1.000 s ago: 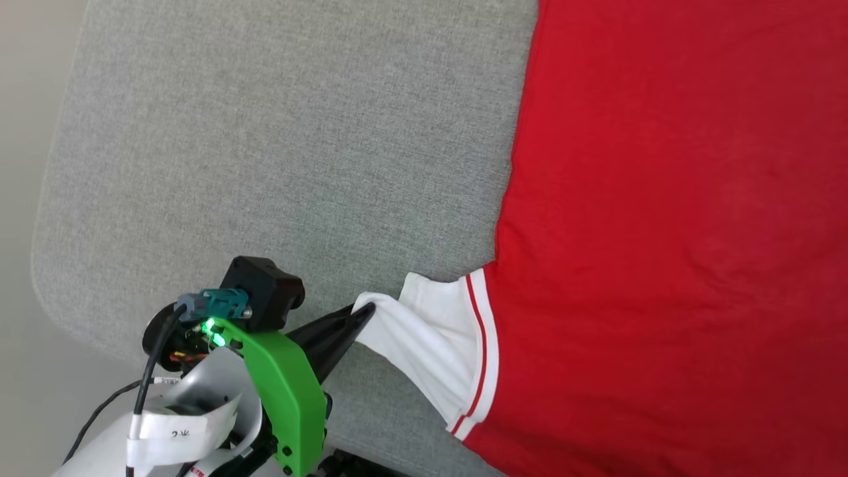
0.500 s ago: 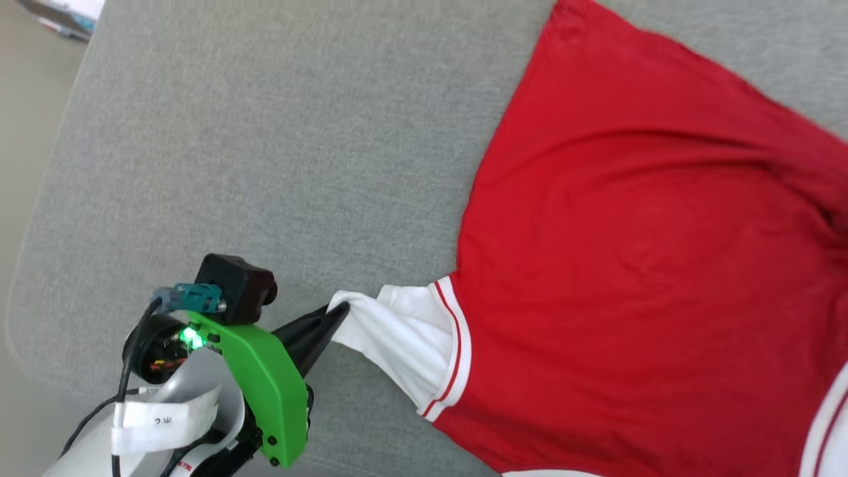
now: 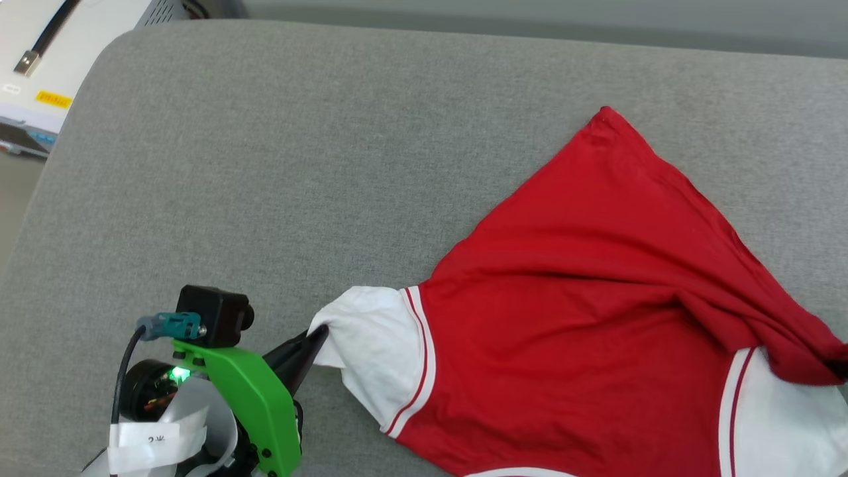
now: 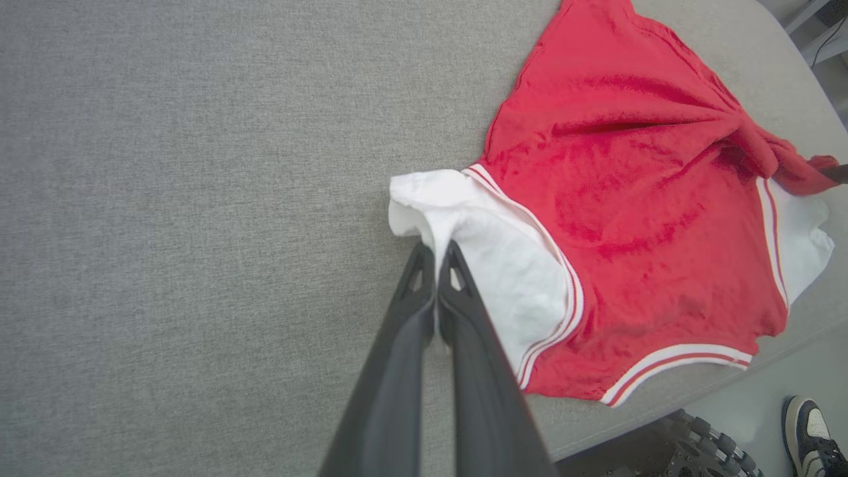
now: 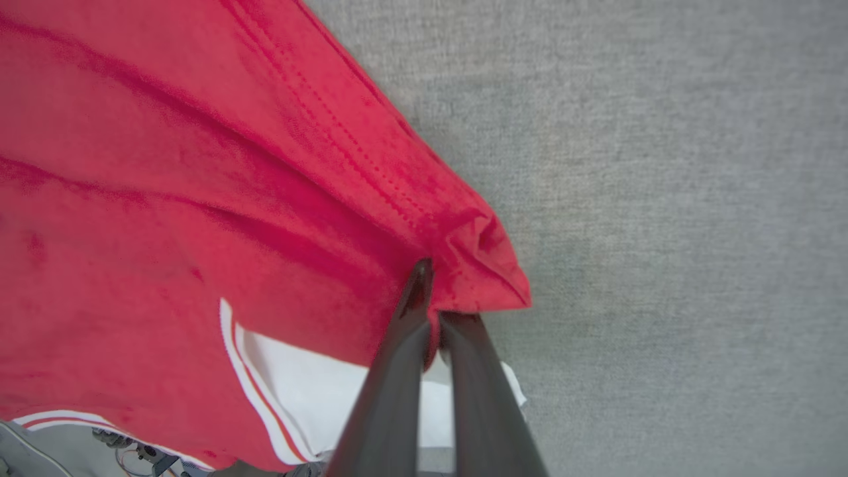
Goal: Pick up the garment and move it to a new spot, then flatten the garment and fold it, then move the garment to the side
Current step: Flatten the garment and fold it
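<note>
The red jersey [image 3: 583,318] lies plain side up on the grey cushion [image 3: 265,165], lettering hidden. Its left white sleeve [image 3: 371,344] is pinched at the cuff by my left gripper [image 3: 321,333], which is shut on it near the cushion's front. The left wrist view shows the same hold, with my left gripper [image 4: 436,248] closed on the white cuff [image 4: 457,212]. My right gripper [image 5: 434,291] is shut on a bunched red hem corner [image 5: 487,265], drawn over the right white sleeve [image 3: 788,424]. A ridge of red cloth [image 3: 748,311] runs towards that corner.
A white device with a cable [image 3: 53,59] sits beyond the cushion's far left corner. The cushion's front edge [image 4: 662,411] runs just below the jersey. Below it are a dark wheel [image 4: 702,444] and a person's shoe [image 4: 811,430]. Bare cushion extends left and beyond the jersey.
The head camera has tilted up, so the whole picture shifted. The jersey's red hem has been drawn across towards the right sleeve, raising a fold. My left gripper keeps the white cuff.
</note>
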Available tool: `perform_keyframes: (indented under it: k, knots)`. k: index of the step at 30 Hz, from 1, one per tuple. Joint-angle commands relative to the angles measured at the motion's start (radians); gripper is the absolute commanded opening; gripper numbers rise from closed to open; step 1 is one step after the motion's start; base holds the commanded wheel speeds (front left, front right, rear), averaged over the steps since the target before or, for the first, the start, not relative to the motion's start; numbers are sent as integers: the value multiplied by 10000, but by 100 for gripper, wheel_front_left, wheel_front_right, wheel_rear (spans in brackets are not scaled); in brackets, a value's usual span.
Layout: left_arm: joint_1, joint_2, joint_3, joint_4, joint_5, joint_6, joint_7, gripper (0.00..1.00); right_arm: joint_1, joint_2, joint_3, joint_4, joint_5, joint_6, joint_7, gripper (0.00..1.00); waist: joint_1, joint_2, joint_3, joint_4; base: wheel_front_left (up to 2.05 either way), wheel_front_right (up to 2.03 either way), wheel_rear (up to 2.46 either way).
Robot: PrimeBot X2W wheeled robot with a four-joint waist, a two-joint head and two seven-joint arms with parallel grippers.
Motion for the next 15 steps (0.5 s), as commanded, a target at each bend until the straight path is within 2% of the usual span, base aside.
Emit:
perform_keyframes:
  k: [1, 7, 15]
  knots:
    - [199, -93, 92, 33, -134, 127, -152, 0, 344, 78, -24, -211, 77, -7, 62, 0, 1, -1, -651, -600, 0, 0, 0]
    - [640, -457, 226, 185, -331, 324, -668, 0, 1845, 390, -358, -1087, 278, -7, 231, 0, 1, -1, -935, -657, 0, 0, 0]
    - [806, -839, 264, 560, -640, 225, -999, 0, 2417, 716, -369, -1121, 246, -7, 91, 0, 1, -1, -1047, -637, 0, 0, 0]
